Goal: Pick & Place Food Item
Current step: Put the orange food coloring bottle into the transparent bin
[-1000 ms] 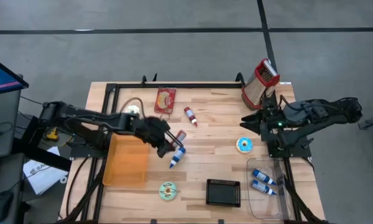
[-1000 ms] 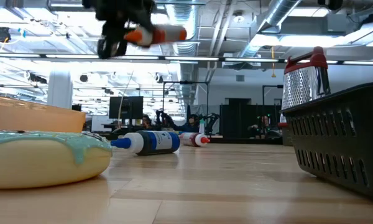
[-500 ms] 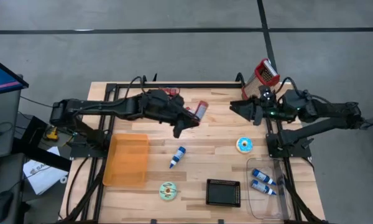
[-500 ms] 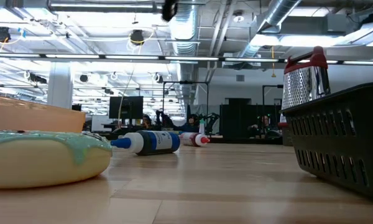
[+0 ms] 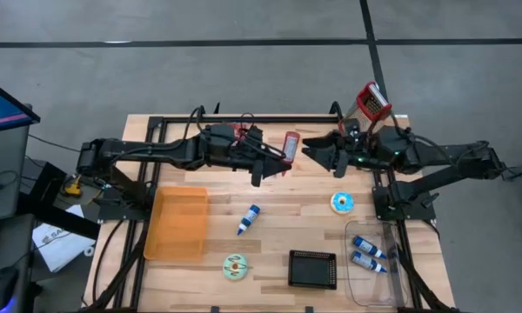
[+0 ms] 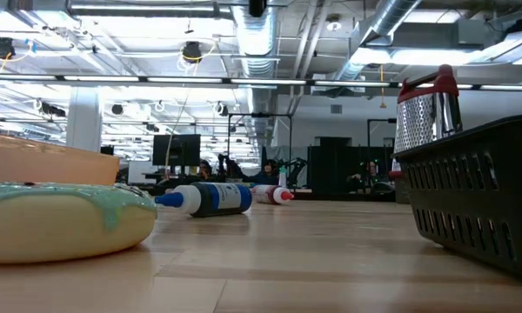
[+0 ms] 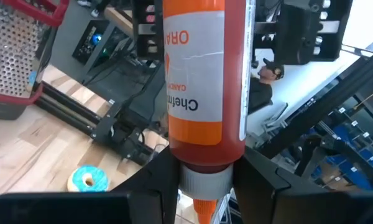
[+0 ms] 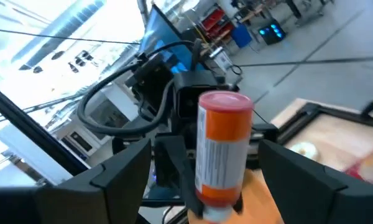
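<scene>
My left gripper (image 5: 274, 163) is raised over the far middle of the table and is shut on a red squeeze bottle with an orange label (image 5: 289, 146). The bottle fills the left wrist view (image 7: 202, 81). Its flat base (image 8: 225, 102) points up. My right gripper is open and hangs just to the bottle's right. Its two fingers (image 8: 121, 168) are spread wide, still short of the bottle's side. In the low view both grippers are above the picture. My left gripper pinches the bottle between its two fingers at the shoulder by the white cap (image 7: 202, 177), one finger (image 7: 155, 180) on each side. The fingers come from the table's left, across the upright bottle. The bottle is lifted clear and stands up above the fingers, base on top.
An orange tray (image 5: 176, 224), a blue-capped bottle (image 5: 248, 219), a green donut (image 5: 235, 267) and a blue donut (image 5: 342, 203) lie on the table. A black basket (image 5: 312, 269) is at the near edge. A clear bin (image 5: 370, 261) with two bottles stands near right, and a grater (image 5: 364, 113) far right.
My left gripper has carried the bottle from beside the orange tray up and toward the table's far right, out of the top of the low view. It has turned so that the bottle's base faces up. My right gripper has swung left toward the bottle.
</scene>
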Robot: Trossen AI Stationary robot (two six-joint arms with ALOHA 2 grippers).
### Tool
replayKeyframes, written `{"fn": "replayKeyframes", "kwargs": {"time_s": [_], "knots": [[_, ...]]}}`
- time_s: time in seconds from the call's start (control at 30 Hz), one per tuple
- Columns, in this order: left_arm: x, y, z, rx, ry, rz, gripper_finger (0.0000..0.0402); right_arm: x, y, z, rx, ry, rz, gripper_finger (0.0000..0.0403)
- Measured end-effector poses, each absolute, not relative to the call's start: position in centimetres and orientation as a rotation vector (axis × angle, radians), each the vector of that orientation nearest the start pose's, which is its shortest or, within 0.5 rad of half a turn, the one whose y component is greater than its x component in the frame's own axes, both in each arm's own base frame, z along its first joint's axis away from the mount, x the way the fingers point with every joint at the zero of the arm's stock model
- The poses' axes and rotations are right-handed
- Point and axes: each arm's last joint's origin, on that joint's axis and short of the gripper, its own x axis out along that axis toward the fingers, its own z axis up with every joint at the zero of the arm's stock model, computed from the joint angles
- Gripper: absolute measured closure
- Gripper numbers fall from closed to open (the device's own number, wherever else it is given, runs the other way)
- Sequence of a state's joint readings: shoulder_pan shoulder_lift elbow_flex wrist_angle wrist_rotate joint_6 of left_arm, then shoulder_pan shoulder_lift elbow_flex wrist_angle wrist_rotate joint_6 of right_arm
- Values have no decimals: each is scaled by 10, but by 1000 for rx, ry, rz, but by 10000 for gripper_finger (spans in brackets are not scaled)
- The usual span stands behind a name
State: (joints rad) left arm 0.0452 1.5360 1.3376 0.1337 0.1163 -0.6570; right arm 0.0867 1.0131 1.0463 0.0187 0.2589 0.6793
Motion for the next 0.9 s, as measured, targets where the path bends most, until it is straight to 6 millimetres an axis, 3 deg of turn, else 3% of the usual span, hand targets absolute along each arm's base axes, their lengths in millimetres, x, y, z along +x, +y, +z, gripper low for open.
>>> {"fn": "replayKeyframes", "kwargs": {"time_s": [0.43,0.73,0.9], "knots": [[359,13,374,-666,62,-55,288,263,-1,385,660,-136,-88,116],[359,13,374,-665,62,-55,288,264,-5,385,659,-138,-93,122],[359,13,374,-663,62,-55,288,264,-5,385,659,-135,-91,168]]}}
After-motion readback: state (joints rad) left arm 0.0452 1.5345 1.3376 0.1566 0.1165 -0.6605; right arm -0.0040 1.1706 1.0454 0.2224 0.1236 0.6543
